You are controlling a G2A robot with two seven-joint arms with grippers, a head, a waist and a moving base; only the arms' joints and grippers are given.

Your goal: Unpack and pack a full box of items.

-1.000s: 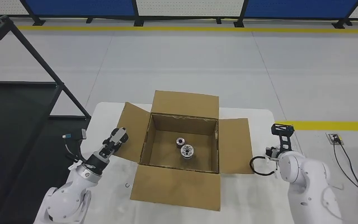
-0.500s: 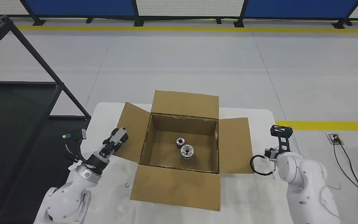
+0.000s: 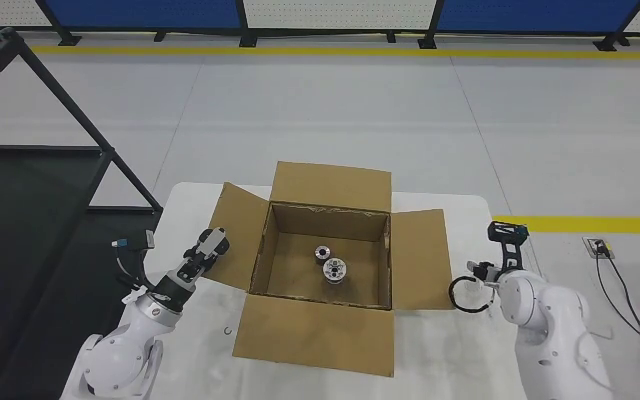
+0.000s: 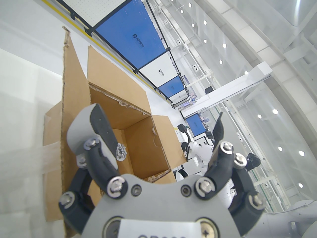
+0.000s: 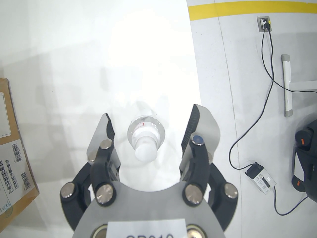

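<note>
Right gripper (image 5: 151,113) hangs jaws apart over the upright clear plastic white-capped bottle (image 5: 146,137) on the white table (image 5: 123,38) beside the open brown cardboard box (image 3: 310,335), left gripper (image 4: 157,113) jaws apart too; we should back away from it, go to the box for the next item.

Pale grey floor (image 3: 330,110), yellow line (image 3: 330,50) (blue panels (image 3: 140,12) just behind)

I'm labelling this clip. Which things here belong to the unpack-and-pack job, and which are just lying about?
Job: cardboard box; two round metal parts inside it; clear bottle, upright within the open right claw, ungripped.
Lying about: power adapter, cable and socket on the floor; black rack.
</note>
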